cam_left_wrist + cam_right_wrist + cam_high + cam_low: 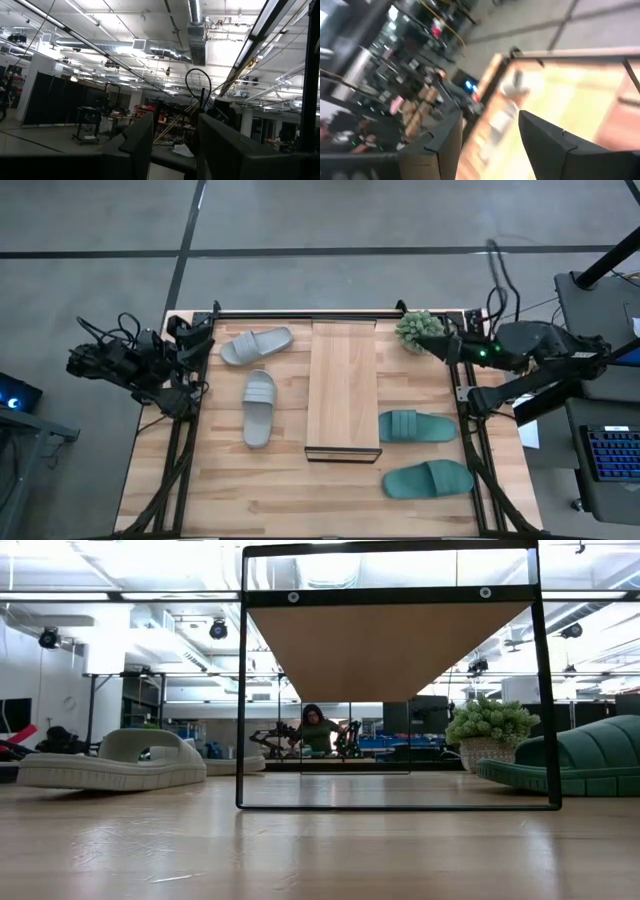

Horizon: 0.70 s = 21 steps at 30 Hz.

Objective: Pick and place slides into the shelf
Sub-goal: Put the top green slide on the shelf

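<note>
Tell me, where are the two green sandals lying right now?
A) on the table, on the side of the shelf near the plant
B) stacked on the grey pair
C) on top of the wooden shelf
A: both green slides lie flat on the table beside the shelf, on the same side as the plant.
</note>
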Motion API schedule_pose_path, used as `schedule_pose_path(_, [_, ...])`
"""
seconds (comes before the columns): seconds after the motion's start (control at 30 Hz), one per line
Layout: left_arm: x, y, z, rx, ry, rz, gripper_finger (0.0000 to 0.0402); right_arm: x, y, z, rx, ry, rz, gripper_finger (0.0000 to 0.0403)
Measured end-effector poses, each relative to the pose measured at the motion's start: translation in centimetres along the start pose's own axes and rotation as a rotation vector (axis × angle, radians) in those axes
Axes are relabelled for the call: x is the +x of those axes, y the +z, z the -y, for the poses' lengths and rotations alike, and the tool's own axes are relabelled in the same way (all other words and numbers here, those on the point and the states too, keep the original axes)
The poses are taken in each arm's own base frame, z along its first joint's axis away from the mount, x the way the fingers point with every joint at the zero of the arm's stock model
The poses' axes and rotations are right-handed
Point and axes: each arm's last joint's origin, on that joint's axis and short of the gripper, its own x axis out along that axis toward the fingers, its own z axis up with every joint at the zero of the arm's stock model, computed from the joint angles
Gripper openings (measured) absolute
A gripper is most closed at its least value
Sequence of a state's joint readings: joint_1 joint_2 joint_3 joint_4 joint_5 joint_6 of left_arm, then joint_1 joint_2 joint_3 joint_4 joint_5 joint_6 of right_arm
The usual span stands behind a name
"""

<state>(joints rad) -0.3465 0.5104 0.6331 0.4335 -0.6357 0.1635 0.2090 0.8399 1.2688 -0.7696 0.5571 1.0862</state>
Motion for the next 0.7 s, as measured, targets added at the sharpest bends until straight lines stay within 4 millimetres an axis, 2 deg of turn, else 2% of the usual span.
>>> schedule_pose_path(0.23, [0.4, -0.5, 0.4, -0.036, -0.004, -0.021, 0.0141, -0.1, -1.0, 1.6, 0.045, -0.128, -0.138, 0.0178])
schedule_pose_path(0.53, [0.6, -1.0, 0.6, -0.020, 0.022, -0.045, 0.0142, -0.2, -2.2, 2.6, 0.034, -0.174, -0.369, 0.0175])
schedule_pose_path(0.7, [0.7, -1.1, 0.6, -0.016, 0.052, -0.053, 0.0141, -0.9, -2.8, 4.0, 0.043, -0.300, -0.522, 0.0175])
